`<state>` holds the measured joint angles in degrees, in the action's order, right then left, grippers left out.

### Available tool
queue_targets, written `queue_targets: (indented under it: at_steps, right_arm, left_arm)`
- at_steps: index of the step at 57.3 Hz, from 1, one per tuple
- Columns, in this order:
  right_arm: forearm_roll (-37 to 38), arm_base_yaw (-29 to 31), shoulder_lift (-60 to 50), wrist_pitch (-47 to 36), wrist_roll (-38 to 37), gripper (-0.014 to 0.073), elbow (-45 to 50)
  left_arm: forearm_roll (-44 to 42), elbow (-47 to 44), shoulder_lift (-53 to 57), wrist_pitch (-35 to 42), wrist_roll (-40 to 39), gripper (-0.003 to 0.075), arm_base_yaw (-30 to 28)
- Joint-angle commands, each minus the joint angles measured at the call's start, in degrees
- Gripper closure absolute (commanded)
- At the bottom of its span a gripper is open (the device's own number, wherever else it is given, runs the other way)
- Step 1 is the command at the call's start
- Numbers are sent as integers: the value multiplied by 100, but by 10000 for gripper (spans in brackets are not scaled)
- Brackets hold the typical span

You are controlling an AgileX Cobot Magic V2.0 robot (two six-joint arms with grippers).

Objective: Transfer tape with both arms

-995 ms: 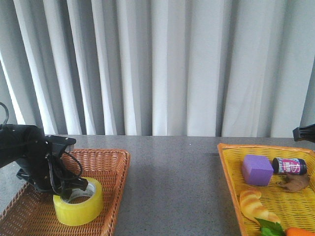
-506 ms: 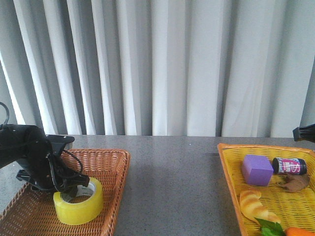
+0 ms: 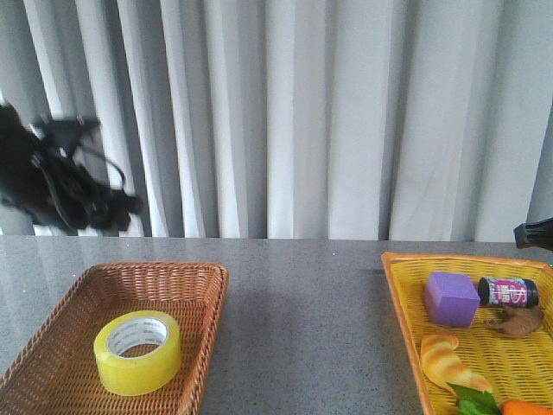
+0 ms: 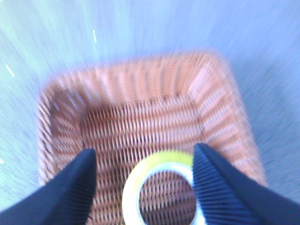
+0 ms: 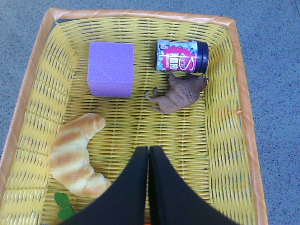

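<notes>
The yellow tape (image 3: 138, 352) lies flat in the brown wicker basket (image 3: 216, 285) at the front left, with nothing touching it. My left arm (image 3: 60, 181) is blurred and high above the basket at the far left. In the left wrist view my left gripper (image 4: 144, 149) is open and empty, its fingers spread to either side of the tape (image 4: 159, 164) well below, over the basket (image 4: 220, 108). My right gripper (image 5: 148, 147) is shut and empty above the yellow basket (image 5: 140, 16). Only a bit of the right arm (image 3: 531, 233) shows at the right edge.
The yellow basket (image 3: 402, 294) at the right holds a purple block (image 3: 451, 298), a small dark bottle (image 3: 508, 291), a brown animal toy (image 3: 518, 322), a croissant toy (image 3: 449, 363) and green leaves (image 3: 475, 398). Grey tabletop lies between the baskets, with a curtain behind.
My left arm has risen fast from down at the tape in the brown basket to high above it. The tape stays in the basket. The right arm has not moved.
</notes>
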<state>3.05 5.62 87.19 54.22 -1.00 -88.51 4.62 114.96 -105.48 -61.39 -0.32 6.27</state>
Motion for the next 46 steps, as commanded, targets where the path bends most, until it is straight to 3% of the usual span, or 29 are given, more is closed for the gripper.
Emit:
queue_targets:
  at_steps: [1,14,46]
  right_arm:
    - [43,27,-187,-314,22,601,-154]
    - [43,27,-187,-314,22,601,-154]
    - [43,27,-187,-308,22,601,-154]
  left_arm:
    - [80,368,673,152,73,409,19]
    - [173,374,1403,268,248,728,19]
    - [169,374,1452,196,246,727,19]
